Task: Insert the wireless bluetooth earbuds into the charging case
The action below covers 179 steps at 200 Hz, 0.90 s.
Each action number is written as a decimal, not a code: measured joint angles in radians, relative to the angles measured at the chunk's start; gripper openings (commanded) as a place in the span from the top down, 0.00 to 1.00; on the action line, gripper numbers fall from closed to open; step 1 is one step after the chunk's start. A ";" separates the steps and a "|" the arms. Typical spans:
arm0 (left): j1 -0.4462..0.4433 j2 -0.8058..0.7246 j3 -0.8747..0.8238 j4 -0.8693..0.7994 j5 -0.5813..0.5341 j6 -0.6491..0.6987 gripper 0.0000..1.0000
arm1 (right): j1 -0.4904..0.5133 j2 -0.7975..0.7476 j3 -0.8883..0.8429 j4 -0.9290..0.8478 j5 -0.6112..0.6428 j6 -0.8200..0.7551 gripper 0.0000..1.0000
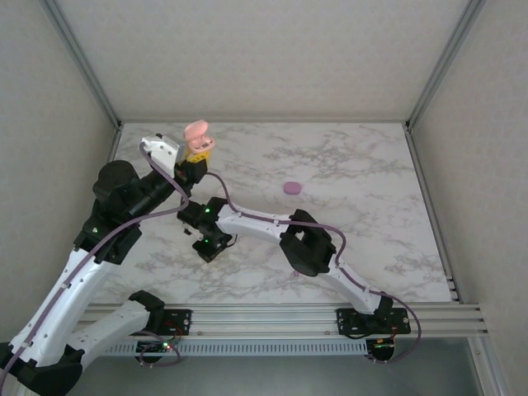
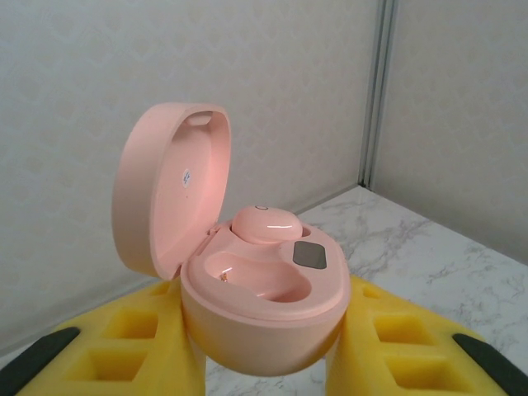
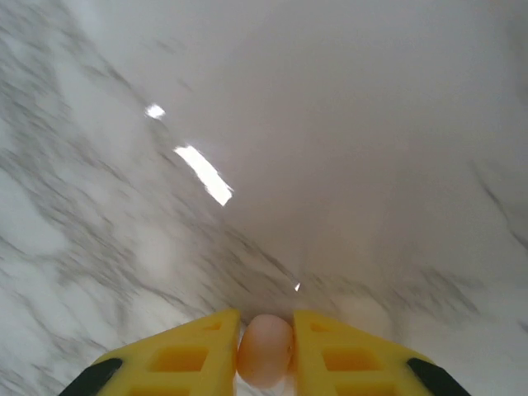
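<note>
My right hand (image 3: 266, 363) is pinched shut on a salmon-pink earbud (image 3: 266, 348). It looks tiny, slick and light, so gentle side grip. My left hand (image 2: 264, 355) clamps the open charging case (image 2: 264, 293) at the counter's (image 1: 371, 206) 11 o'clock.

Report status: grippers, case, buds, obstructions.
Left gripper shut on pink case, lid open, one bud seated, one slot empty. Right gripper shut on second pink bud. Purple object lies apart, not blocking.

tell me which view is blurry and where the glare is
Right wrist view: marble table smeared by blur, with white glare streaks; the pink earbud looks soft. Left wrist view: open pink case sharp, evenly lit. Top external view: crisp, soft light.
</note>
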 measured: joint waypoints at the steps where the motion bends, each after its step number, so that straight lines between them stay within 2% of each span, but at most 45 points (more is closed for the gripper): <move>1: 0.000 0.000 0.000 0.000 0.000 0.000 0.89 | -0.003 -0.007 -0.010 0.001 0.002 0.004 0.79; 19: 0.000 0.013 0.000 0.000 0.003 0.000 0.89 | -0.050 -0.103 -0.179 0.048 0.007 0.054 0.79; 43: 0.000 0.035 0.000 0.013 0.017 -0.002 0.89 | -0.164 -0.236 -0.402 0.111 0.008 0.139 0.79; 77: 0.000 0.074 -0.003 0.041 0.035 -0.008 0.89 | -0.282 -0.341 -0.571 0.167 0.010 0.238 0.78; 128: 0.000 0.112 -0.003 0.068 0.051 -0.022 0.89 | -0.282 -0.354 -0.589 0.172 0.031 0.292 0.72; 179: 0.000 0.112 -0.003 0.068 0.054 -0.027 0.89 | -0.282 -0.304 -0.505 0.114 0.077 0.288 0.71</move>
